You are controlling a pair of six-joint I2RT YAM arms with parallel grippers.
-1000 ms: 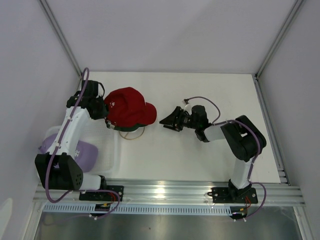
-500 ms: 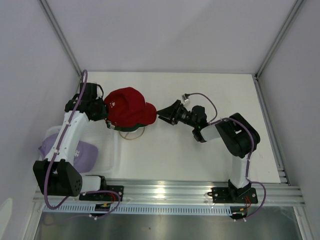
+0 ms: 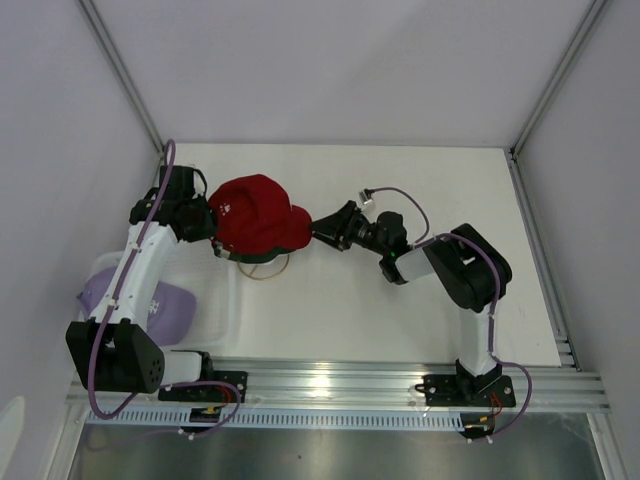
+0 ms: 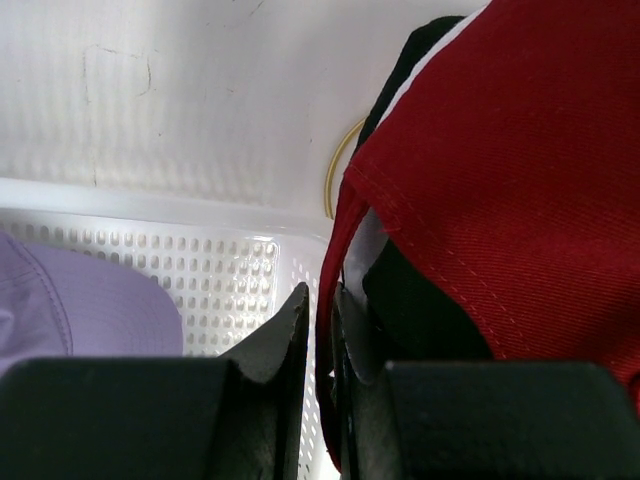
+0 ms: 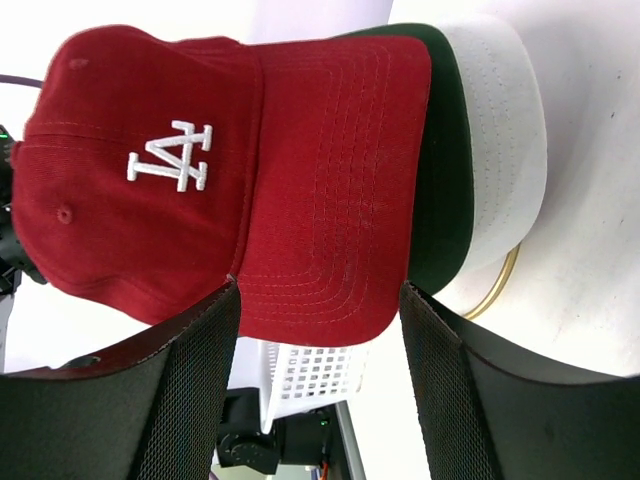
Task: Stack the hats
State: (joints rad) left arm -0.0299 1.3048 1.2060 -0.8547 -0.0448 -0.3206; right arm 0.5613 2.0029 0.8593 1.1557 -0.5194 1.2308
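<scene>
A red cap [image 3: 258,215] with a white logo tops a stack of caps on the gold wire stand [image 3: 268,270]. In the right wrist view the red cap [image 5: 200,170] lies over a dark green brim [image 5: 442,200] and a white brim [image 5: 500,150]. My left gripper [image 3: 208,222] is shut on the red cap's back edge [image 4: 345,230]. My right gripper [image 3: 322,228] is open, its fingers [image 5: 190,380] either side of the red brim's tip [image 5: 330,290]. A lavender cap [image 3: 150,300] lies in the white mesh basket [image 3: 225,300].
The basket sits at the table's left front, next to the stack and under my left arm. In the left wrist view the basket wall [image 4: 230,270] and the lavender cap [image 4: 80,300] are just below the jaws. The gold ring [image 5: 495,290] shows under the brims.
My right gripper has moved left up to the red cap's brim, still open. My left gripper has shifted slightly and stays shut on the cap's back.
</scene>
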